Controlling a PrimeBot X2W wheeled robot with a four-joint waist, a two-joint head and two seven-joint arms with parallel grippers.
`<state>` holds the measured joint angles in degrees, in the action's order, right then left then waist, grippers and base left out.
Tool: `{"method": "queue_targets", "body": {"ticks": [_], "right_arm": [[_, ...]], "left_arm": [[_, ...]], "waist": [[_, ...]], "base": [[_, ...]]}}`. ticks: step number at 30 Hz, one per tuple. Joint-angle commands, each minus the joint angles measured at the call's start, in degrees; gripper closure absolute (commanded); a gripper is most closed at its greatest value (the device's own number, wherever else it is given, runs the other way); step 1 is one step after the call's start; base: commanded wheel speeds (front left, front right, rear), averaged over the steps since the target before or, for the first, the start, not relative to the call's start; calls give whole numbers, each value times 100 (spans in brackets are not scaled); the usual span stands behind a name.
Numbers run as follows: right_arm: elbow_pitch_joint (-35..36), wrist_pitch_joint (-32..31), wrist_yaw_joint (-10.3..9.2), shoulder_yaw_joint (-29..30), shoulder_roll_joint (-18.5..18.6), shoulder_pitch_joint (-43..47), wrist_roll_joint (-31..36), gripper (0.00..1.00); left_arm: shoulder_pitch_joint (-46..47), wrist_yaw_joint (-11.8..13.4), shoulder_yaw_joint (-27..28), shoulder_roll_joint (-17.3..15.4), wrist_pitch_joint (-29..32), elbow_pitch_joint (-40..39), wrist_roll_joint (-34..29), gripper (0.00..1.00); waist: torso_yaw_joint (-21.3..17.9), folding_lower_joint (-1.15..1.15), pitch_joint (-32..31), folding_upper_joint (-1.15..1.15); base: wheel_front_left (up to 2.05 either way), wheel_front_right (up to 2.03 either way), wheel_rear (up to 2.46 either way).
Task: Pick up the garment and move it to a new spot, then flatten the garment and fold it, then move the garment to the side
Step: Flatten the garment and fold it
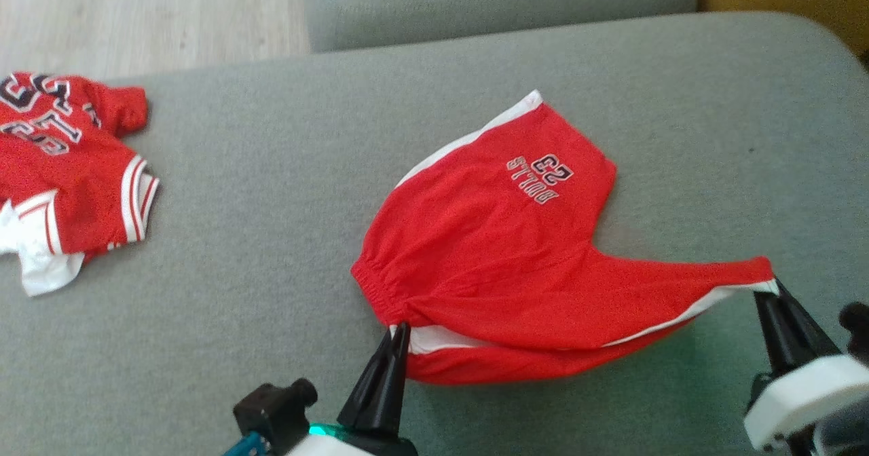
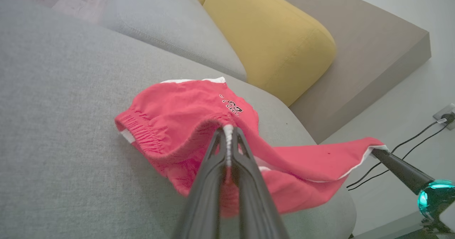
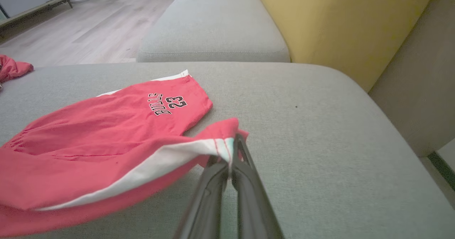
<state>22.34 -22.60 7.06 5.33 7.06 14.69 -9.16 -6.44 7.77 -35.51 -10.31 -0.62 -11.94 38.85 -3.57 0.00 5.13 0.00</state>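
Shorts [image 1: 489,252] are held stretched low over the grey cushion [image 1: 271,239], waistband pinched tight by the left gripper [image 1: 402,330], leg hem by the right gripper [image 1: 774,290]; flattening is judged in hand, and even lowering is needed next.

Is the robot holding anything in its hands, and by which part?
Both grip the red shorts: the left hand pinches the waistband edge at the white stripe, the right hand the hem corner of one leg.
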Motion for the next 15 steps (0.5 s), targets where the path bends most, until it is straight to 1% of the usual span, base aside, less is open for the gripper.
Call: {"method": "queue_targets", "body": {"ticks": [1, 4, 10, 13, 15], "right_arm": [[122, -43, 43, -133, 149, -366, -68, 100], [-273, -181, 43, -255, 284, -809, -299, 100], [-1304, -475, 43, -545, 905, -2186, -507, 100], [-1863, -640, 43, -782, 1147, -2951, -662, 100], [-2264, -785, 43, -925, 1252, -3416, -776, 100]], "left_arm": [[222, 34, 135, 69, -3, -159, 51, 100], [386, 30, 170, 208, 48, 38, 176, 100], [1125, 63, 381, 518, -31, 570, 349, 100], [1543, 109, 469, 631, -19, 900, 541, 100], [1866, 170, 454, 664, 12, 1165, 524, 100]], "waist": [[124, 0, 169, 0], [258, 0, 408, 0], [507, 0, 856, 0], [608, 0, 1044, 0], [690, 0, 1160, 0]], "base": [[0, 0, 0], [0, 0, 0], [0, 0, 0], [0, 0, 0], [0, 0, 0]]}}
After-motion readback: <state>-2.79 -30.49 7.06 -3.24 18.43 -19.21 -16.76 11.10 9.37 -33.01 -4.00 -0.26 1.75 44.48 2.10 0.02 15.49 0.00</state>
